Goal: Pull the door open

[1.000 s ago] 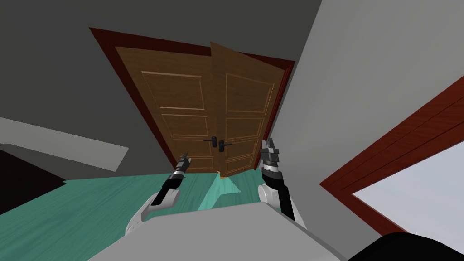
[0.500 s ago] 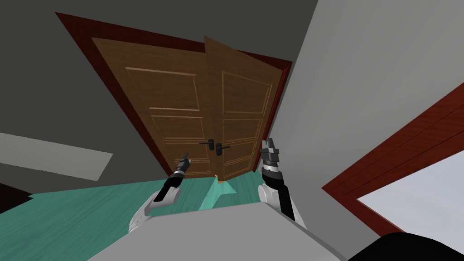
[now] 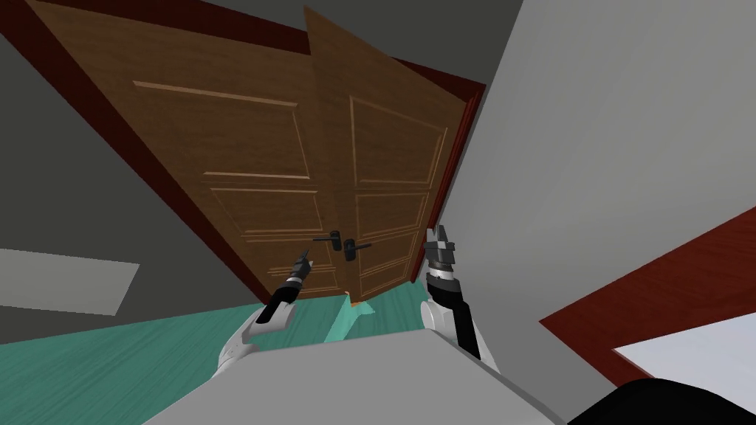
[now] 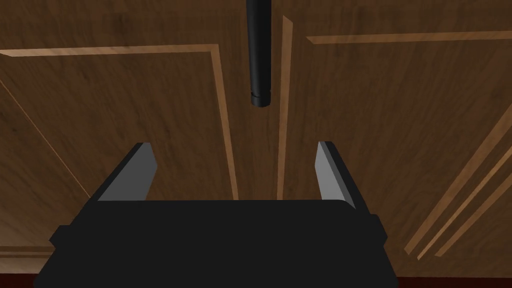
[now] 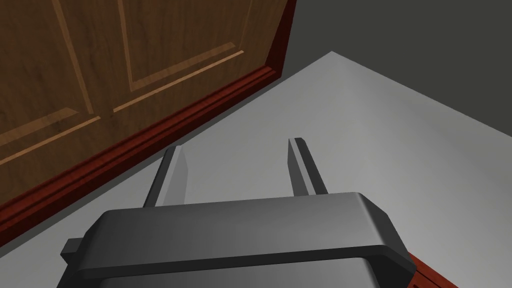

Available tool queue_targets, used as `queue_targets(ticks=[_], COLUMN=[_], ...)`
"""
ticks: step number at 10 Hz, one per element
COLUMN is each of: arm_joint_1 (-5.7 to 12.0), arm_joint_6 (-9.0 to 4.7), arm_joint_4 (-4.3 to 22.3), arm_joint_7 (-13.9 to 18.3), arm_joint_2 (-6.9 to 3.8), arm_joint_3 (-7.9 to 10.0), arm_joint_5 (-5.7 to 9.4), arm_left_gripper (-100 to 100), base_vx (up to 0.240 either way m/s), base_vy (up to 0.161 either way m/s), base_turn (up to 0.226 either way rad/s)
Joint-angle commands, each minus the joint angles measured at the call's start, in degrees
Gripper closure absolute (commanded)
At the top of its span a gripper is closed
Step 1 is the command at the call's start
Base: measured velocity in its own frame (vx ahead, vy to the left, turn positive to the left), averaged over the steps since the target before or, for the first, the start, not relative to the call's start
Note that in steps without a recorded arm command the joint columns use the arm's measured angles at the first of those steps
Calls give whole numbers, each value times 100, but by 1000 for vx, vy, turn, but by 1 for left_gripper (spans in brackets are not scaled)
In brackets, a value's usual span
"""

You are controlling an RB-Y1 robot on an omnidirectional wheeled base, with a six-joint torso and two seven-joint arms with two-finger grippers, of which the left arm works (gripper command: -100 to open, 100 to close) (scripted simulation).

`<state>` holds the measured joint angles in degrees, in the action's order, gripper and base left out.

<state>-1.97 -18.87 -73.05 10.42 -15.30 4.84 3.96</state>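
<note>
A brown panelled double door [image 3: 258, 147] in a dark red frame stands ahead. Its right leaf [image 3: 391, 170] is swung a little toward me, ajar. Two black lever handles [image 3: 341, 242] sit where the leaves meet. My left gripper [image 3: 302, 260] is open, just below and left of the left handle. In the left wrist view the black handle bar [image 4: 259, 55] ends a short way beyond the open fingers [image 4: 131, 170], not between them. My right gripper [image 3: 440, 237] is open and empty, raised by the right edge of the door near the grey wall; its fingers [image 5: 175, 172] stand apart.
A light grey wall [image 3: 590, 147] runs close along my right side, with another dark red frame [image 3: 650, 295] in it. The floor [image 3: 111, 361] is teal. A dark grey wall [image 3: 59, 192] lies left of the door.
I have moved closer to the door, which now looms larger in the head view. My left gripper has come nearer the handle. The right arm holds its pose.
</note>
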Motion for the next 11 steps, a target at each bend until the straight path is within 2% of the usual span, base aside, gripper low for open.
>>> queue_targets(ticks=[1,2,3,5,6,7,8,9,10,11], arm_joint_1=[99,177,140,50,39,11,11,-8,-8,-12], arm_joint_6=[42,55,20,-52,-66,-113,-113,-163,-163,-213], arm_joint_4=[153,253,223,451,487,600,600,712,712,812], arm_joint_7=[43,65,62,151,167,215,215,266,266,315], arm_joint_2=[-14,-11,-33,-291,-330,-448,-448,-557,-557,-646], arm_joint_3=[-30,-64,-46,221,261,379,379,487,487,573], arm_joint_5=[28,41,37,125,139,184,184,228,228,267], arm_left_gripper=[-100,-100,-100,-100,-100,-100,-100,-100,-100,-100], base_vx=[183,207,87,-5,0,28,30,64,58,90], base_vy=[-32,-51,-24,24,9,-4,-9,-14,-7,-10], base_turn=[-104,-119,-18,-43,-52,-132,-42,-94,-58,-120])
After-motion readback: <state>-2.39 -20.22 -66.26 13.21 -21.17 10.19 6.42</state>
